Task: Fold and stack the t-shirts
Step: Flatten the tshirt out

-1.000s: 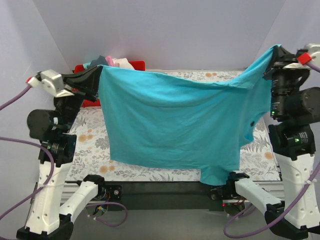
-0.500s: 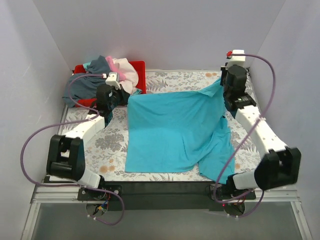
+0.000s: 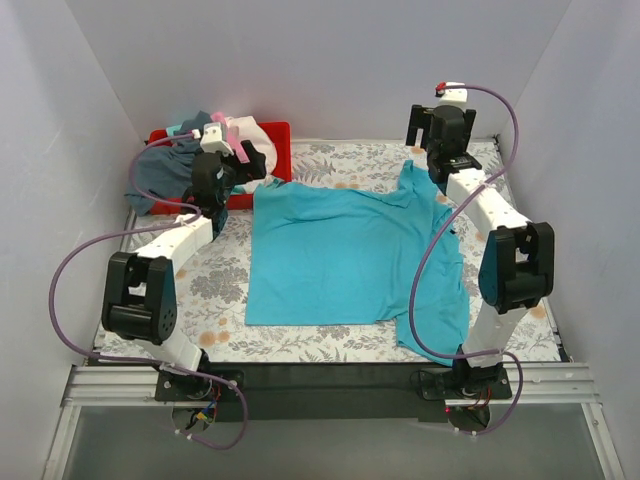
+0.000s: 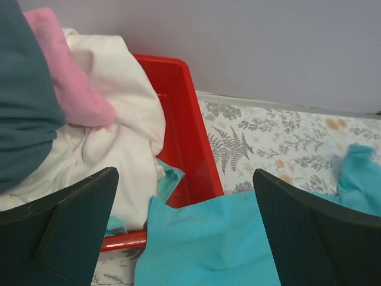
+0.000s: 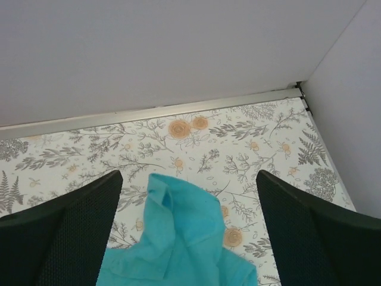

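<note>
The turquoise t-shirt [image 3: 335, 260] lies spread on the tabletop [image 3: 205, 285], mostly flat. Its near hem runs close to the tabletop's near edge, and its right side is rumpled into a long fold beside the right arm. Its far right corner is bunched up. Bare tabletop shows as a wide strip on the left and a narrower band along the back wall. Walls close in the left, back and right sides.

The shirt's far left corner sits just beside the red tray [image 4: 187, 125] in the far left corner. The tray holds a heap of slate grey cloth [image 3: 165, 170], white cloth [image 4: 119, 137] and pink cloth [image 4: 74, 92], one patch of each. A scrap of turquoise shows there too.

There are two arms. The left arm's fingers [image 4: 74, 226] are spread wide and hold nothing, above the shirt's corner. The right arm's fingers [image 5: 71, 232] are likewise released, above the bunched corner.
</note>
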Robot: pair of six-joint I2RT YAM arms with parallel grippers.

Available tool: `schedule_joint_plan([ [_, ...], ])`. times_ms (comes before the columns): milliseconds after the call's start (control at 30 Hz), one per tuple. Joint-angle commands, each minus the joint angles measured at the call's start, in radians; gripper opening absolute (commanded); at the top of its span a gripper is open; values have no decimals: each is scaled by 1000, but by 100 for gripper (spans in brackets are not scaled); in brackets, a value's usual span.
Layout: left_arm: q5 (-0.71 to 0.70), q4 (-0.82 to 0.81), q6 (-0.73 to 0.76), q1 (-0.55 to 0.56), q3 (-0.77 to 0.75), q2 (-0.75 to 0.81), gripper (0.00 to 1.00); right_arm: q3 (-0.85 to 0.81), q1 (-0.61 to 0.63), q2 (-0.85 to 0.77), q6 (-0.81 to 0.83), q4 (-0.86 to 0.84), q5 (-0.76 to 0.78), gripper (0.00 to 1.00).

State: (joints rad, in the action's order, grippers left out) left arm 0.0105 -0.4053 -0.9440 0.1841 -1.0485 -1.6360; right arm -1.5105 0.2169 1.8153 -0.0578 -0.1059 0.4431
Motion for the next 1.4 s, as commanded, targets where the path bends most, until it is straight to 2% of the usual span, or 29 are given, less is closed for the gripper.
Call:
schedule_joint_plan([
  [0,-37,-59,-18,-6,42,102,89,18,-2,-71,-42,-86,-43,89],
  [100,24,-108,-39,9,109,166,89,70,-2,-79,-47,-97,-96,90],
  [200,32,-141,-27,86,156,188,89,108,-1,-59,-69,-97,-167,88],
  [433,109,-219,-71,294,243,50,90,122,-4,81,-114,-74,-303,74],
  [533,128,-227,-78,342,234,-43,89,101,-2,147,-123,-48,-334,61],
  [733,149,-253,-114,374,248,-151,89,114,-2,184,-139,-17,-334,52],
  [1233,97,-198,-91,376,216,-257,90,246,-2,153,-169,8,-302,49],
  [1367,97,-196,-90,376,216,-260,89,237,-2,167,-171,8,-296,44],
])
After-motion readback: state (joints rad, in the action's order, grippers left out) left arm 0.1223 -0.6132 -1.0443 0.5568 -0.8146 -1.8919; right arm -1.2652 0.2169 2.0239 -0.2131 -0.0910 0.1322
